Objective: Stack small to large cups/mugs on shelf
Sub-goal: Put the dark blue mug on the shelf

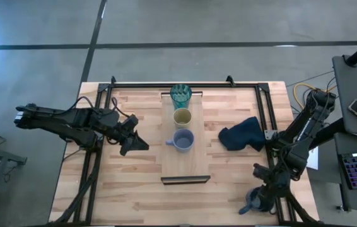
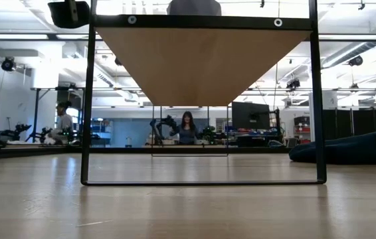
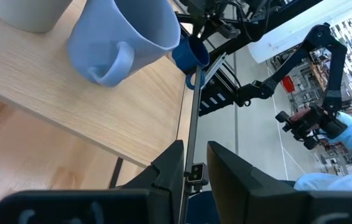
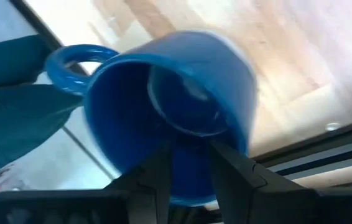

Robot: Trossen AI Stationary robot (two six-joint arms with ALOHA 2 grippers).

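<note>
The shelf [image 1: 185, 165], a light-wood board, runs near to far at the table's middle. On it stand, from far to near, the teal ribbed glass [image 1: 180, 96], the tan cup [image 1: 182, 117] and the pale blue-grey mug [image 1: 183, 140], its handle to the left. The mug also shows in the left wrist view [image 3: 123, 37]. My left gripper [image 1: 142, 145] is left of the shelf, level with that mug; its fingers are close together and hold nothing. My right gripper [image 1: 258, 197] is shut on the dark blue mug [image 1: 251, 203] near the table's near right corner. My right gripper holds the dark blue mug by its rim wall [image 4: 191, 186], on the side away from the handle [image 4: 70, 62]. One finger seems inside and one outside. The mug is tilted, its mouth toward the wrist camera. I cannot tell whether it touches the table.
The dark navy cloth [image 1: 241, 133] lies in a heap right of the shelf. A black frame [image 1: 262, 113] runs beside the shelf on both sides, and the shelf's own black wire legs [image 2: 87, 99] carry the raised board. A person's pale sleeve [image 3: 350, 137] shows beyond the table.
</note>
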